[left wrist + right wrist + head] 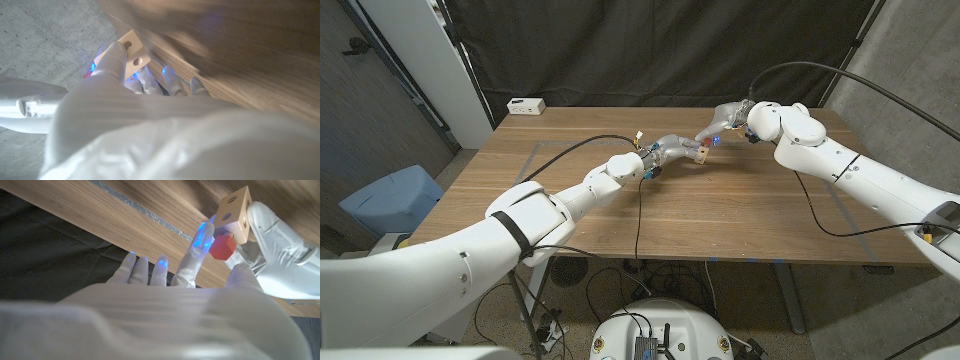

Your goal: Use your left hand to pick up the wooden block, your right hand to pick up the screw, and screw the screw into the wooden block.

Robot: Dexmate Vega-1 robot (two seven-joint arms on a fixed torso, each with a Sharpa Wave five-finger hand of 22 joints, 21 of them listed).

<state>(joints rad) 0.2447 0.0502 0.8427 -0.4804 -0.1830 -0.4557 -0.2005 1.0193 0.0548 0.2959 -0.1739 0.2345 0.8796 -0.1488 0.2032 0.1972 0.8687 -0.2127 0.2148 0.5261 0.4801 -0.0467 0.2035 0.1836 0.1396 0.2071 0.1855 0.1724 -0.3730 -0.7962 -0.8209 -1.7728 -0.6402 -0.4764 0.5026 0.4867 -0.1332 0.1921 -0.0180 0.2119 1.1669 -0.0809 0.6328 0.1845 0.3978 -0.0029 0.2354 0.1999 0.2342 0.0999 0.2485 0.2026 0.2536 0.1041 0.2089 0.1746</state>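
Both arms meet above the far half of the table [720, 215]. The left hand [672, 152] holds the wooden block [701, 151] at its fingertips, lifted off the table, and the right hand [728, 118] reaches to the block from the other side.

Head view: the block appears as a small pale piece between the two hands; the screw shows as a small red piece by the right hand's fingers. A white box [527, 105] sits at the table's far corner, well away from both hands, and a dark curtain [670, 50] hangs behind.

Right wrist view: the block [235, 214] shows as a pale cube with round holes in its faces, gripped by the left hand [275, 255] from the far side. The red-headed screw [222, 247] sits against the block's lower face, pinched between the right hand's [200, 280] thumb and one finger [197, 250]; the other fingers stretch out loose beside them. How deep the screw sits in the block cannot be told.

Left wrist view: the block [131, 54] lies beyond the left hand's [125, 85] fingertips, with one finger [114, 59] across its face; two holes are visible. The screw is hidden behind the block and fingers.
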